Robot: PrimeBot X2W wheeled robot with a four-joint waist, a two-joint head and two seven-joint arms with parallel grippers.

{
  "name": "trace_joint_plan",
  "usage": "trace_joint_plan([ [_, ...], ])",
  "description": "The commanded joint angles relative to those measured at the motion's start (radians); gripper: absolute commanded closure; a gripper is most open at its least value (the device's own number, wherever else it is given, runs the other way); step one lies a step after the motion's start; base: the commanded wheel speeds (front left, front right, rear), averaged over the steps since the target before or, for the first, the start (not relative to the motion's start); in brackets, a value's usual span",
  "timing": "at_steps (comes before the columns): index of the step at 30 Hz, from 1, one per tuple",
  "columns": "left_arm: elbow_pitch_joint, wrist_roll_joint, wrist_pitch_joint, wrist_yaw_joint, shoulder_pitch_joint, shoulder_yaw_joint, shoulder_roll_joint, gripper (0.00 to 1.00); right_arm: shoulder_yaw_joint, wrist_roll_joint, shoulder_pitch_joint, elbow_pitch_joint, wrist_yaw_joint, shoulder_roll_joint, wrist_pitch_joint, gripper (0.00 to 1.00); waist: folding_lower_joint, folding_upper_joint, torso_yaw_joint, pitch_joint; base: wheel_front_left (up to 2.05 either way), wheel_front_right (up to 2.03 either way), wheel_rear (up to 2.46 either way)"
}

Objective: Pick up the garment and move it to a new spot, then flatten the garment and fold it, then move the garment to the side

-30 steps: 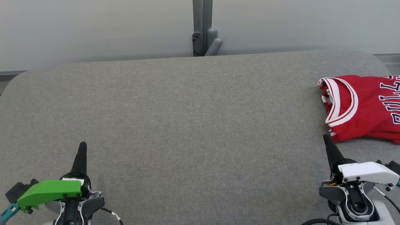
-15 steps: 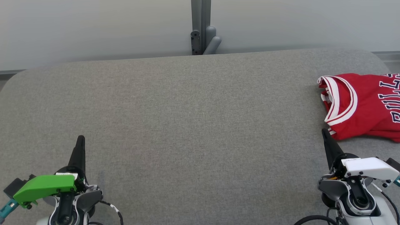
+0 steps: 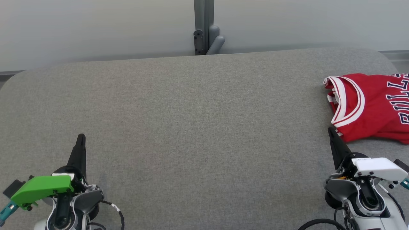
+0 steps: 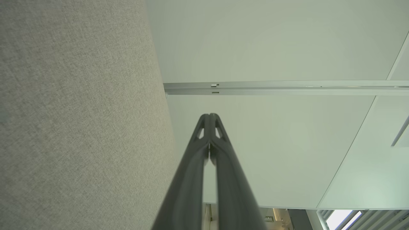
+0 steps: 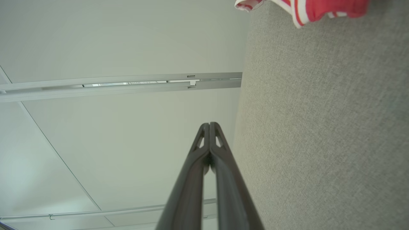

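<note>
Changes, two entries. My left gripper (image 3: 81, 136): crept slightly forward. My right gripper (image 3: 330, 128): crept forward likewise, tip now nearer the garment (image 3: 370, 105) just ahead-right.

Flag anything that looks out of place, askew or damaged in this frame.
Nothing: the red jersey lies folded at the right of the grey surface, cut by the head view's edge. The left claw and right claw are shut and empty.
</note>
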Motion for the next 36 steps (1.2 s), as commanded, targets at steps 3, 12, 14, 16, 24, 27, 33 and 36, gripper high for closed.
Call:
trace_joint_plan([
  [3, -0.004, -0.002, 0.002, 0.003, -0.011, 0.001, 0.000, 1.00, 0.003, 0.009, -0.007, 0.002, 0.000, -0.006, 0.003, 1.00, 0.0000, 0.0000, 0.000, 0.000, 0.00, 0.00, 0.00],
  [12, -0.004, -0.002, 0.002, 0.003, -0.011, 0.001, 0.000, 1.00, 0.006, 0.011, -0.007, 0.002, 0.000, -0.008, 0.000, 1.00, 0.0000, 0.0000, 0.000, 0.000, 0.00, 0.00, 0.00],
  [14, -0.004, -0.002, 0.002, 0.003, -0.011, 0.001, 0.000, 1.00, 0.006, 0.012, -0.006, 0.002, 0.000, -0.008, -0.001, 1.00, 0.0000, 0.0000, 0.000, 0.000, 0.00, 0.00, 0.00],
  [16, -0.004, -0.002, 0.002, 0.003, -0.011, 0.001, 0.000, 1.00, 0.007, 0.012, -0.006, 0.002, 0.000, -0.008, -0.002, 1.00, 0.0000, 0.0000, 0.000, 0.000, 0.00, 0.00, 0.00],
  [24, -0.004, -0.001, 0.002, 0.003, -0.011, 0.001, 0.000, 1.00, 0.009, 0.013, -0.006, 0.002, 0.000, -0.010, -0.004, 1.00, 0.0000, 0.0000, 0.000, 0.000, 0.00, 0.00, 0.00],
  [27, -0.004, -0.001, 0.002, 0.003, -0.011, 0.001, 0.000, 1.00, 0.010, 0.015, -0.006, 0.001, 0.000, -0.011, -0.005, 1.00, 0.0000, 0.0000, 0.000, 0.000, 0.00, 0.00, 0.00],
  [33, -0.004, -0.001, 0.002, 0.003, -0.011, 0.001, 0.000, 1.00, 0.012, 0.017, -0.005, 0.001, 0.000, -0.011, -0.007, 1.00, 0.0000, 0.0000, 0.000, 0.000, 0.00, 0.00, 0.00],
  [36, -0.004, -0.001, 0.002, 0.003, -0.011, 0.001, 0.000, 1.00, 0.013, 0.018, -0.005, 0.001, 0.000, -0.012, -0.008, 1.00, 0.0000, 0.0000, 0.000, 0.000, 0.00, 0.00, 0.00],
])
